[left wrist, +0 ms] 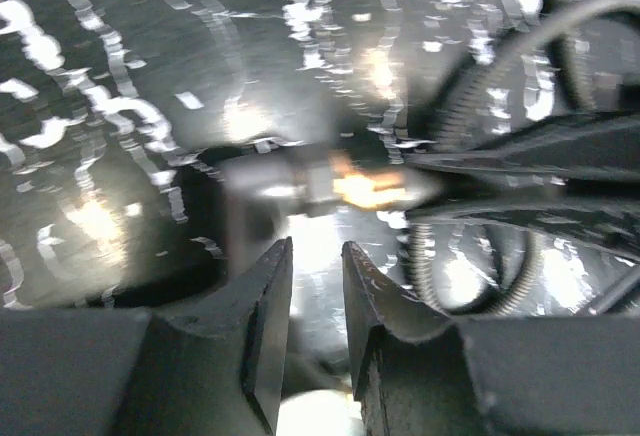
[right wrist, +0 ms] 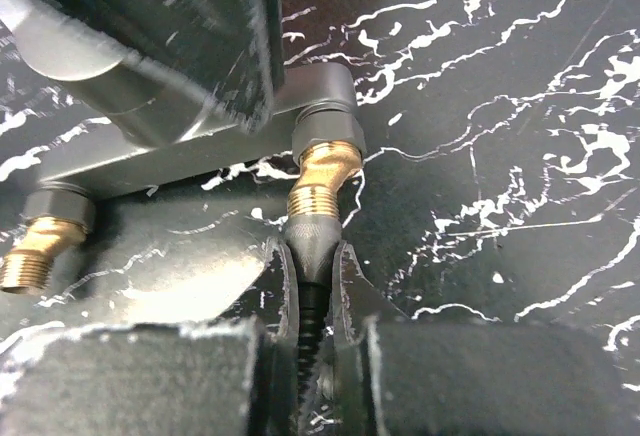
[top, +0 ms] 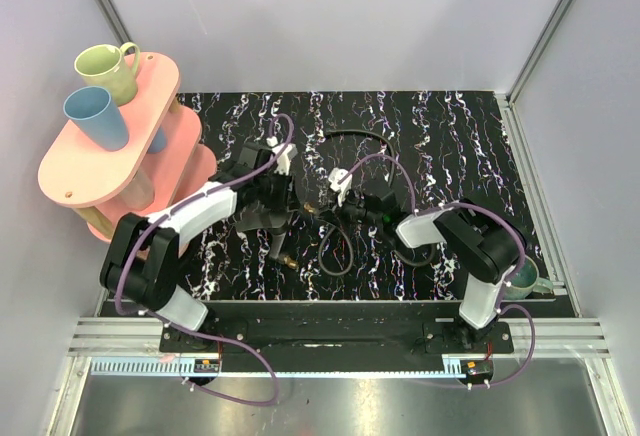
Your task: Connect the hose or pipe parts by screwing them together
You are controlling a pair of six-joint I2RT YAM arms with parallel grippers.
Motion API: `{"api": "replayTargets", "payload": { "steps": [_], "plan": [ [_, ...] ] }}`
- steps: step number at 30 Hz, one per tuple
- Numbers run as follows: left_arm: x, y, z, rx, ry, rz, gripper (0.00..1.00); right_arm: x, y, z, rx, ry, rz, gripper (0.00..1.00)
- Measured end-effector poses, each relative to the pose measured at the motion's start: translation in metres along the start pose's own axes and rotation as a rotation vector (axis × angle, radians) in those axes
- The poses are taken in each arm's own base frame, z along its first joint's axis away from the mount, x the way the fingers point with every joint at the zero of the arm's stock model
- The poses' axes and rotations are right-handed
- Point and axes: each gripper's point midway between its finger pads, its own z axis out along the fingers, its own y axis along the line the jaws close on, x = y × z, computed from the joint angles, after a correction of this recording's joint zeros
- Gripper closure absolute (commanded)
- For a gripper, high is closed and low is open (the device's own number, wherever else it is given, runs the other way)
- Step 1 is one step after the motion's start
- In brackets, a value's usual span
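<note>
The dark grey forked fitting [right wrist: 200,146] lies on the black marbled table [right wrist: 520,106], with two brass threaded tips pointing toward the right wrist camera. My right gripper [right wrist: 315,256] is shut on the black end nut [right wrist: 316,234] of the hose, which sits on the nearer brass tip [right wrist: 322,171]. The thin black hose [top: 358,134] loops behind and in front of the grippers. My left gripper [left wrist: 317,251] hovers at the fitting [left wrist: 300,181], its jaws a narrow gap apart. That view is blurred. A dark left finger [right wrist: 215,26] overlaps the fitting's grey body.
A pink tiered stand [top: 70,171] at the back left carries a green mug [top: 108,68] and a blue cup [top: 97,116]. A teal cup [top: 525,281] sits at the table's right edge. Purple cables [top: 385,161] arch over both arms.
</note>
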Motion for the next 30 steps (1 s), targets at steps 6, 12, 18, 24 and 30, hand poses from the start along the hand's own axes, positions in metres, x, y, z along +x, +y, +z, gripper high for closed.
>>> {"api": "replayTargets", "payload": {
  "steps": [6,12,18,24,30],
  "plan": [
    [-0.006,-0.061,-0.009,0.186,-0.071,0.103,1.0,-0.018,0.006,0.004,-0.08,-0.115,0.183,1.0],
    [-0.013,-0.063,-0.015,0.195,-0.109,0.113,1.0,-0.034,0.007,0.002,-0.138,-0.212,0.296,1.0],
    [-0.03,-0.05,-0.035,0.126,-0.174,0.1,0.66,-0.043,0.012,0.0,-0.179,-0.25,0.311,1.0],
    [-0.068,-0.013,-0.058,-0.068,-0.223,0.065,0.47,-0.038,0.014,-0.001,-0.176,-0.233,0.309,1.0],
    [-0.065,0.008,-0.033,-0.175,-0.081,0.046,0.36,-0.021,0.013,-0.023,-0.084,-0.186,0.331,1.0]
  ]
}}
